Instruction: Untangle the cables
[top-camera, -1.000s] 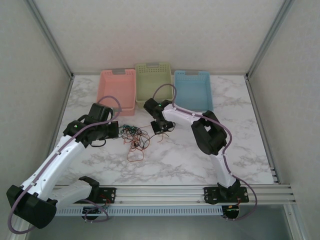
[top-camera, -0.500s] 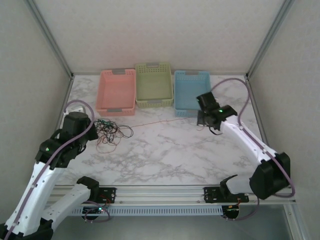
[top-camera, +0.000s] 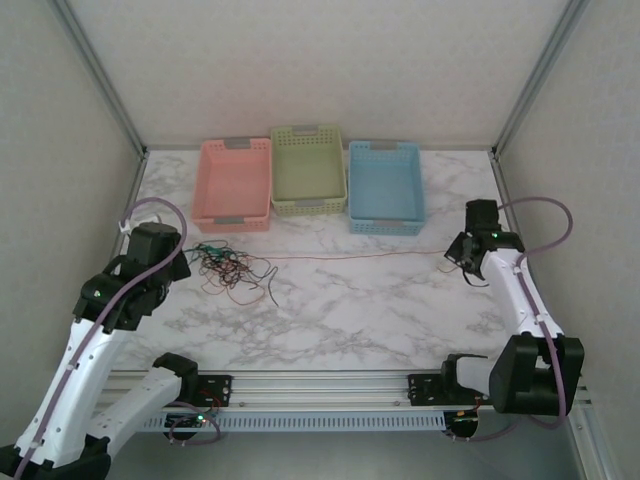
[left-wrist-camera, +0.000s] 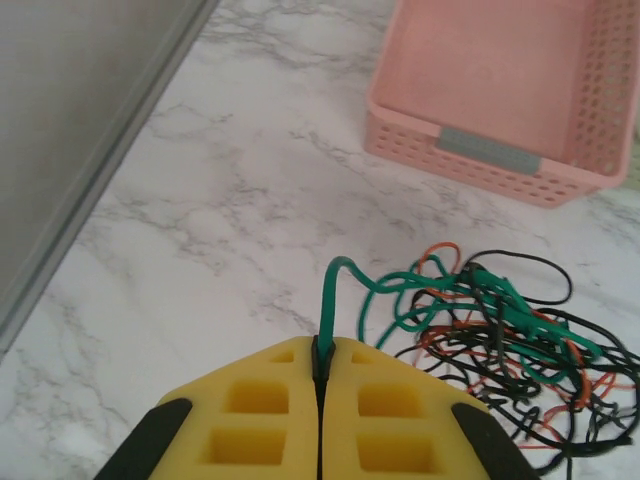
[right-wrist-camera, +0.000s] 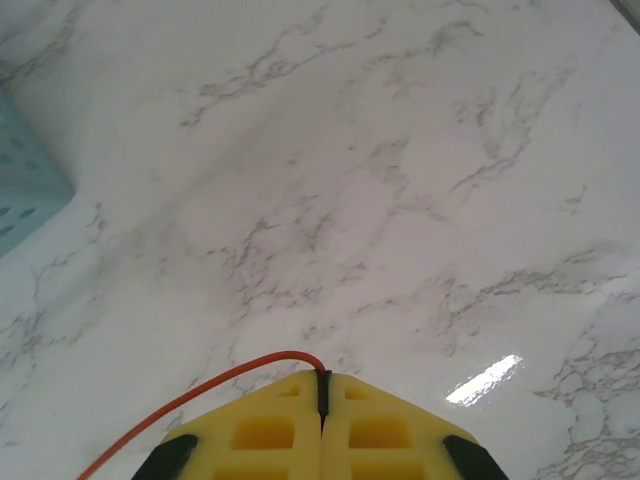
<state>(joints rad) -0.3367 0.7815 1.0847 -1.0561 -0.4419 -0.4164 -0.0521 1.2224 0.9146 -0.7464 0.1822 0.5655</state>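
Observation:
A tangle of thin cables (top-camera: 232, 272), green, black and red-orange, lies on the marble at the left, in front of the pink basket. My left gripper (left-wrist-camera: 322, 350) is shut on a green cable (left-wrist-camera: 340, 290) that leads into the tangle (left-wrist-camera: 500, 340). Out of the heap one red-orange cable (top-camera: 350, 256) runs in a straight line across the table to my right gripper (top-camera: 452, 258) at the far right. In the right wrist view that gripper (right-wrist-camera: 322, 382) is shut on the red-orange cable's end (right-wrist-camera: 230, 375).
Three baskets stand in a row at the back: pink (top-camera: 233, 183), green (top-camera: 308, 168), blue (top-camera: 385, 187). The pink basket (left-wrist-camera: 500, 100) is just beyond the tangle. A metal frame post (top-camera: 100, 80) bounds the left side, another the right.
My right gripper has swung from the table's middle far to the right, drawing the red-orange cable out straight. The left gripper pulled back leftward, and the tangle shifted left with it.

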